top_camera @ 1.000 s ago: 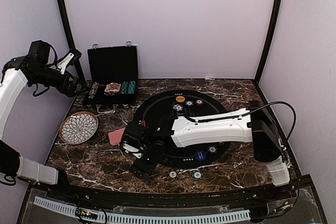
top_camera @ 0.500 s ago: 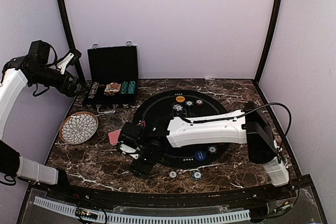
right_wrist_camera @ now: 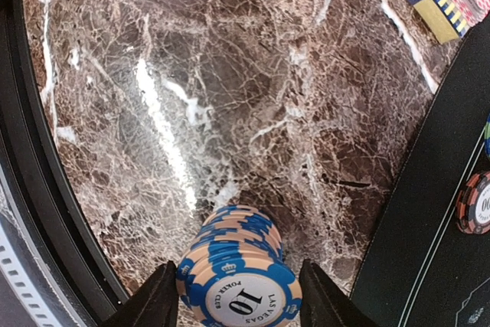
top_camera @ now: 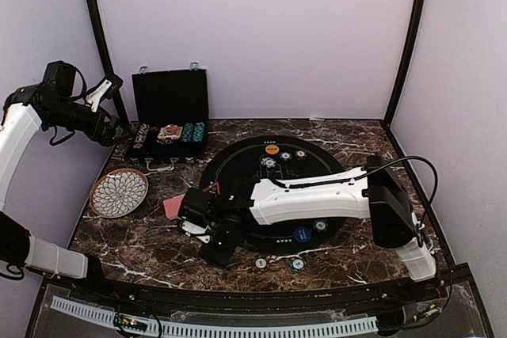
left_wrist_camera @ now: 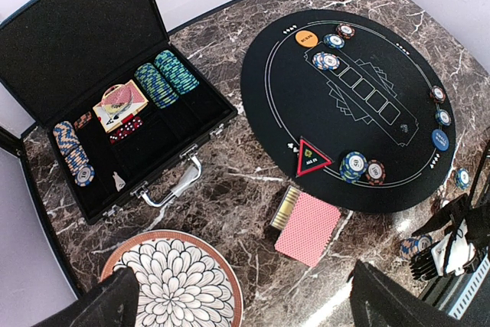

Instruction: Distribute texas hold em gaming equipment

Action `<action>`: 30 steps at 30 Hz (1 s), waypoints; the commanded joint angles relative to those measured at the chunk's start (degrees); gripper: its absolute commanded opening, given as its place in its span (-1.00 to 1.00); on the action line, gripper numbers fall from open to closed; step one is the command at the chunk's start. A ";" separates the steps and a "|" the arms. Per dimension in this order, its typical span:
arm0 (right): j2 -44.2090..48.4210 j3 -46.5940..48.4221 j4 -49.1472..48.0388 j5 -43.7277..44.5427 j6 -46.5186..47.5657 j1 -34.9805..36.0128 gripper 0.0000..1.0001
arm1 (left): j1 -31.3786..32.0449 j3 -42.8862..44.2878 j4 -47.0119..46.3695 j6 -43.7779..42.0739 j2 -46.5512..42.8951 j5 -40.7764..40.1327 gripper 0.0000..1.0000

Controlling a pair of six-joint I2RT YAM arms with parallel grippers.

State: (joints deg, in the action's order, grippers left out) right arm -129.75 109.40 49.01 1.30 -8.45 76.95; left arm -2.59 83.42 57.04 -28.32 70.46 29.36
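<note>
Though cut off below, right gripper [right_wrist_camera: 238, 285] flanks blue chip stack [right_wrist_camera: 233, 239], grip unclear; left gripper [left_wrist_camera: 245, 300] gapes wide.

Pale lilac walls [top_camera: 253, 37] on three sides, black corner posts [top_camera: 405, 45], dark brown marble table [top_camera: 142, 243] veined white, soft overhead light glaring off its polish, black rim [top_camera: 238, 297] and white perforated strip [top_camera: 238, 329] along near edge
</note>
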 commanded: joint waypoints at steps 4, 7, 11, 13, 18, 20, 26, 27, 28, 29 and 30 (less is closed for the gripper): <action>0.29 1.97 0.76 1.14 0.14 1.27 -0.02 | 0.29 0.71 1.28 -0.69 -0.93 0.44 0.97; 0.29 2.17 0.98 1.51 0.17 1.44 -0.11 | 0.26 0.60 1.24 -0.61 -0.93 0.49 0.98; 0.45 2.30 1.13 1.89 0.18 1.49 -0.24 | 0.29 0.52 1.24 -0.67 -0.93 0.44 0.98; 0.47 2.35 1.11 2.01 0.19 1.59 -0.35 | 0.28 0.59 1.26 -0.69 -0.98 0.41 0.98; 0.55 2.47 1.26 2.38 -0.06 1.62 -0.67 | 0.24 0.53 1.23 -0.60 -1.02 0.41 0.97; 0.55 2.63 1.42 2.75 0.00 1.58 -0.75 | 0.32 0.59 1.19 -0.60 -1.02 0.37 0.98; 1.65 3.11 1.93 5.45 0.73 1.43 -0.80 | 0.27 0.69 1.24 -0.52 -1.02 0.50 0.98; 1.83 3.24 2.04 5.72 0.84 1.31 -0.81 | 0.29 0.69 1.24 -0.47 -0.98 0.51 0.98; 1.98 3.41 2.24 6.06 0.93 1.09 -0.82 | 0.30 0.76 1.28 -0.40 -0.96 0.52 0.98; 2.18 3.44 2.30 6.51 0.97 0.89 -0.83 | 0.30 0.77 1.36 -0.42 -0.94 0.52 0.98; 2.34 3.45 2.43 6.93 1.05 0.63 -0.85 | 0.28 0.85 1.38 -0.47 -0.98 0.52 0.98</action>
State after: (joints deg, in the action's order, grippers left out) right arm -129.75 110.78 50.89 5.48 -7.94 77.89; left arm -2.59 83.42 57.04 -28.29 70.46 29.34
